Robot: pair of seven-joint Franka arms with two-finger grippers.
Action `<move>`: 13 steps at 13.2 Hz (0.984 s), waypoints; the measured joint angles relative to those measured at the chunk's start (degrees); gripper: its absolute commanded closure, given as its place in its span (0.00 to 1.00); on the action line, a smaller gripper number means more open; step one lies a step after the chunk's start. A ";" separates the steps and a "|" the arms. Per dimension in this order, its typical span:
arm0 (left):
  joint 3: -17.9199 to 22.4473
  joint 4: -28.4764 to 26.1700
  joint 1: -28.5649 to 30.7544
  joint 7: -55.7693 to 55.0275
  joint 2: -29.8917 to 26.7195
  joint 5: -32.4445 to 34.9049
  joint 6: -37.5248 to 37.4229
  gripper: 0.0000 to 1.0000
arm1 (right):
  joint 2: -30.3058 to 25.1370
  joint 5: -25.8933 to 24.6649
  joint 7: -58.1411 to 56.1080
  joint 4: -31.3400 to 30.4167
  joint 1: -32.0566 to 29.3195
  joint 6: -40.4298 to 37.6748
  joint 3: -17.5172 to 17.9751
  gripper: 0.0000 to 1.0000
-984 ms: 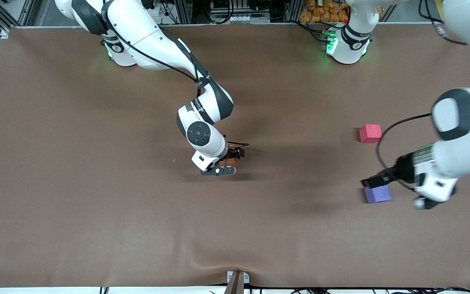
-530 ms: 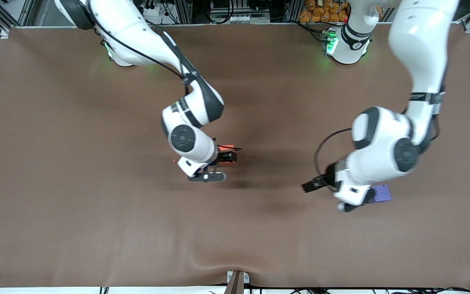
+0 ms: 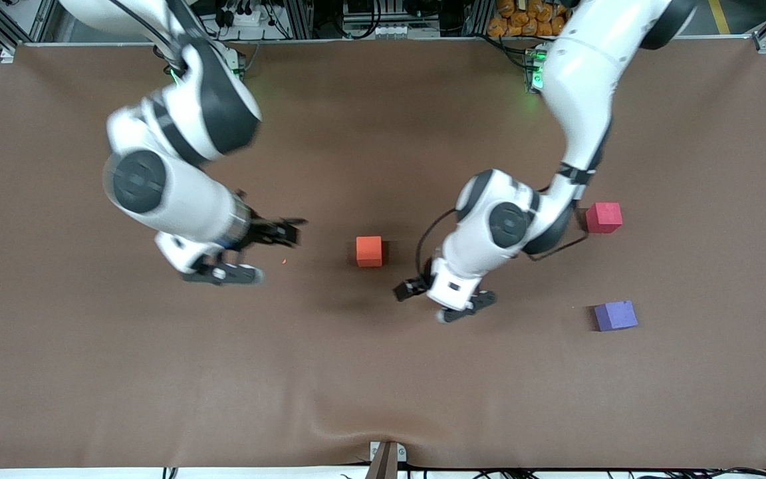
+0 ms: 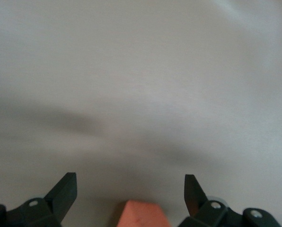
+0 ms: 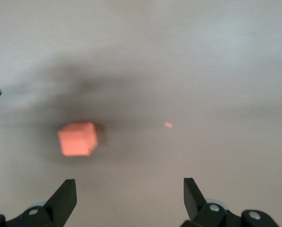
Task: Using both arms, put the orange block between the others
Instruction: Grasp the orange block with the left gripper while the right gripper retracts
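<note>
The orange block sits alone on the brown table near its middle. It shows in the right wrist view as the orange block and in the left wrist view as the orange block, just short of the fingers. My left gripper is open beside the block on the side toward the left arm's end, nothing between its fingertips. My right gripper is open and empty, well off the block toward the right arm's end. The pinkish-red cube and purple cube stand apart near the left arm's end.
A tiny orange crumb lies on the cloth under the right gripper, also seen as the crumb. The brown cloth covers the whole table, with a ripple at its front edge.
My right gripper drew back from the orange block toward the right arm's end, leaving the block on the table. My left arm swung from over the purple cube to beside the orange block.
</note>
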 measured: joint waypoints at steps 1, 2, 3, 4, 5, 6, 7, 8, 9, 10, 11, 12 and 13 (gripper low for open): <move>1.18 0.41 -2.71 -0.02 1.40 0.00 2.37 0.00 | -1.99 -0.78 -1.49 -0.05 -1.63 -2.73 0.03 0.00; 3.02 1.09 -5.87 -0.02 2.75 0.02 3.44 0.00 | -3.59 -1.18 -2.96 -0.09 -3.45 -5.02 0.07 0.00; 5.86 1.83 -9.71 -0.02 3.98 0.04 3.84 0.00 | -4.94 -1.38 -4.49 -0.12 -5.48 -7.30 0.10 0.00; 9.33 2.41 -14.03 -0.03 5.04 0.04 3.90 0.00 | -6.13 -1.57 -6.37 -0.14 -7.66 -9.46 0.10 0.00; 12.63 2.76 -18.16 -0.18 6.01 0.03 3.93 0.00 | -7.24 -2.14 -8.91 -0.16 -9.87 -11.18 0.11 0.00; 14.84 2.96 -21.25 -0.52 6.75 0.04 3.98 0.00 | -8.34 -3.30 -11.83 -0.23 -12.05 -12.15 0.12 0.00; 15.80 3.15 -23.06 -0.72 7.26 0.04 4.02 0.00 | -9.33 -4.42 -15.22 -0.28 -14.36 -12.60 0.13 0.00; 16.03 3.28 -23.93 -0.72 7.55 0.04 4.02 0.00 | -10.17 -5.06 -18.77 -0.35 -16.88 -12.75 0.13 0.00; 16.04 3.30 -24.50 -0.72 7.80 0.04 4.01 0.07 | -10.91 -5.28 -21.92 -0.43 -19.33 -12.80 0.12 0.00; 16.03 3.30 -25.09 -0.72 8.08 0.04 3.89 0.25 | -11.56 -5.53 -24.36 -0.49 -21.46 -12.82 0.12 0.00; 16.03 3.28 -25.60 -0.72 8.31 0.04 3.10 0.38 | -12.22 -6.13 -25.53 -0.54 -22.80 -12.82 0.13 0.00; 16.03 3.25 -25.94 -0.74 8.47 0.04 0.49 0.39 | -12.86 -6.89 -26.21 -0.62 -23.49 -12.83 0.16 0.00; 16.04 3.24 -26.04 -0.75 8.51 0.04 -3.11 0.43 | -13.37 -7.21 -26.94 -0.71 -23.83 -12.83 0.16 0.00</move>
